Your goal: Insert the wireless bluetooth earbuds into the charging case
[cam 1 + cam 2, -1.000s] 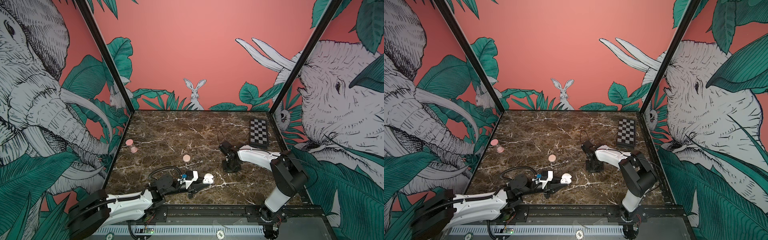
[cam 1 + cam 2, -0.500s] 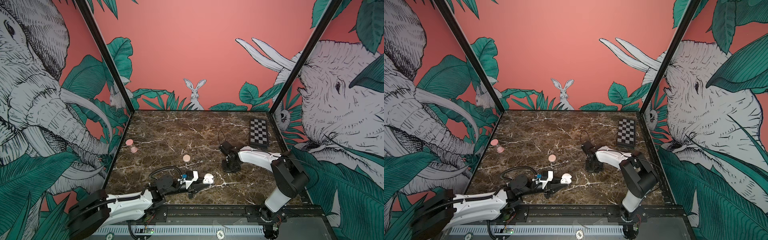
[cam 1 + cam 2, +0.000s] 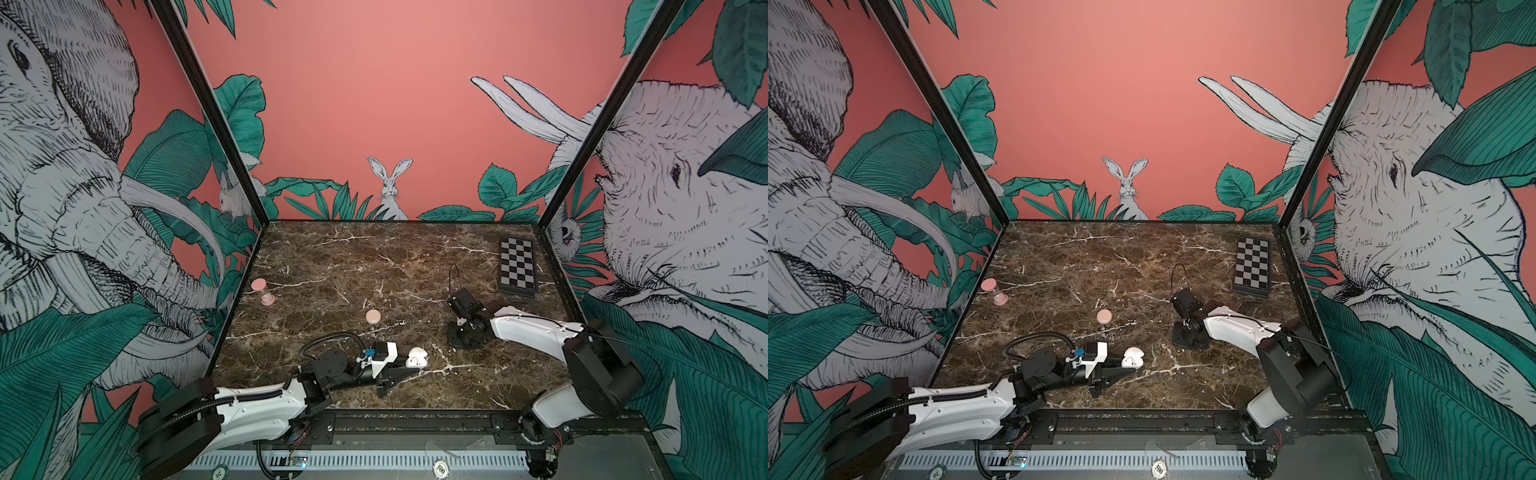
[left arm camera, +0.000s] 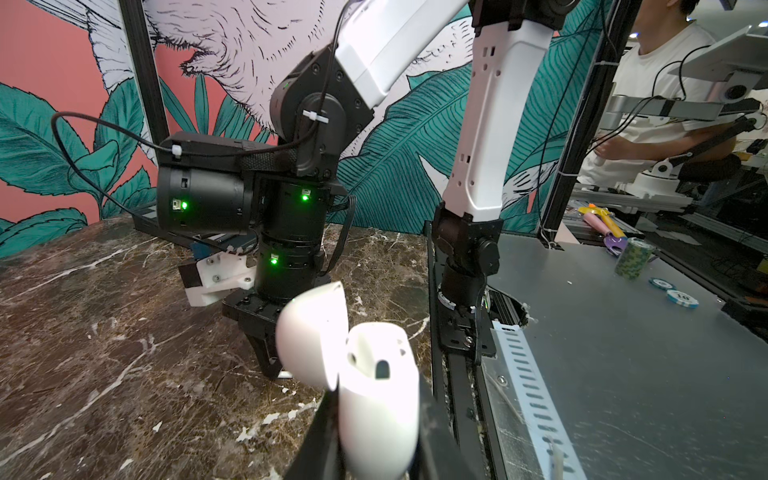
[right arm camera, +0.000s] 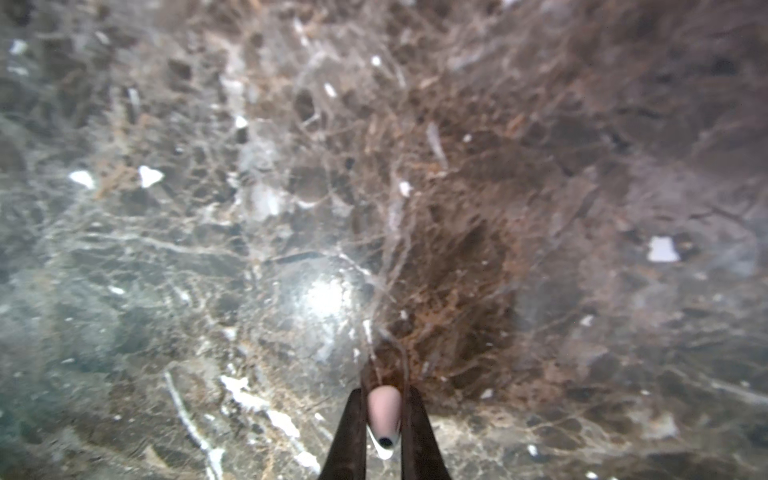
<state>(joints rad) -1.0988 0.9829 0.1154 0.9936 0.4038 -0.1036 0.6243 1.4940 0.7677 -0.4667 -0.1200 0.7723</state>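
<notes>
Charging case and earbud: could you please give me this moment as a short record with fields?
charging case: white, lid open, one earbud inside, the other socket looks empty
left gripper: shut on the charging case, near the front edge of the marble table
right gripper: shut on one pale earbud, tips down at the marble
spacing: charging case and right gripper apart
other items: pink hourglass, pink round case, checkerboard, none touched
task state: one earbud in the case, the other not yet
</notes>
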